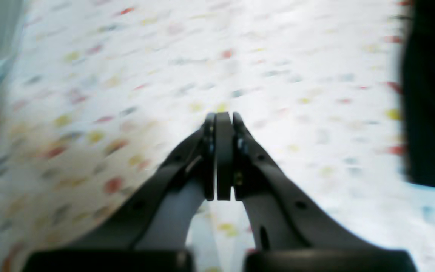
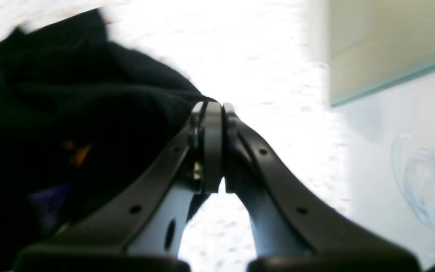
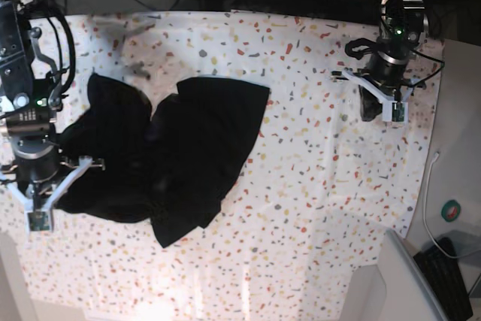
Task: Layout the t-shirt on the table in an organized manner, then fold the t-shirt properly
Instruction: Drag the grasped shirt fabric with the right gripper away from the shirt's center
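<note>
While the t-shirt (image 3: 176, 152) lies crumpled on the left part of the table (image 3: 323, 186), the right gripper (image 2: 213, 109) sits closed at its edge, holding the fabric between its fingertips. Far right, the left gripper (image 1: 223, 118) is closed and empty above bare cloth. No writing is readable.

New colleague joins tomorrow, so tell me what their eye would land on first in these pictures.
First, the black t-shirt, lying crumpled and unfolded on the base view's left half of the speckled table. Next, the two arms at opposite edges: the right gripper is shut on the shirt's dark folds, while the left gripper is shut over bare cloth, far from the shirt.
</note>
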### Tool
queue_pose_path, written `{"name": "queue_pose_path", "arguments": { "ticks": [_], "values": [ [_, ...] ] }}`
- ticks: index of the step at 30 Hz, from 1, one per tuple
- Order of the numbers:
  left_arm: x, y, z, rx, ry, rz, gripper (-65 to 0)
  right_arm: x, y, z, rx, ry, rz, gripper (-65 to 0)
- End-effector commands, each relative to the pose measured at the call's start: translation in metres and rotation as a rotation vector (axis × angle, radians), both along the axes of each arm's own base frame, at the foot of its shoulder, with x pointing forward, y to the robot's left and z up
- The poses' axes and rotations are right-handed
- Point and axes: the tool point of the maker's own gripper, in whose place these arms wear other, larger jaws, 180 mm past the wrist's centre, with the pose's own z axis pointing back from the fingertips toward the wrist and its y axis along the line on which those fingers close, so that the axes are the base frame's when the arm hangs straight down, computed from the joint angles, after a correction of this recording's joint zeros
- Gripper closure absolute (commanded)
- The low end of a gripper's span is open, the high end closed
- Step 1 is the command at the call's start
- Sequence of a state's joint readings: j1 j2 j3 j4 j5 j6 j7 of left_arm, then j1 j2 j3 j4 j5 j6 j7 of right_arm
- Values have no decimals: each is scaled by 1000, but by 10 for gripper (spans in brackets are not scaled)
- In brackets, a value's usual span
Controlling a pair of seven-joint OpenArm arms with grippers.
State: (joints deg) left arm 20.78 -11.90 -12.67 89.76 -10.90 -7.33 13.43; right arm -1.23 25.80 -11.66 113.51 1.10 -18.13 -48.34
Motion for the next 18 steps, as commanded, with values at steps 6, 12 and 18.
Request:
{"name": "queue_pose_path", "arguments": {
  "ticks": [6, 12, 18],
  "values": [
    [11, 43, 28, 50, -85, 94, 0, 53, -19, 76, -147, -179, 101, 0],
    [7, 74, 39, 80, -108, 170, 0, 87, -30, 111, -184, -233, 99, 0],
    [5, 77, 38, 82, -103, 179, 0, 67, -12, 135, -206, -303, 163, 0]
  ]
}}
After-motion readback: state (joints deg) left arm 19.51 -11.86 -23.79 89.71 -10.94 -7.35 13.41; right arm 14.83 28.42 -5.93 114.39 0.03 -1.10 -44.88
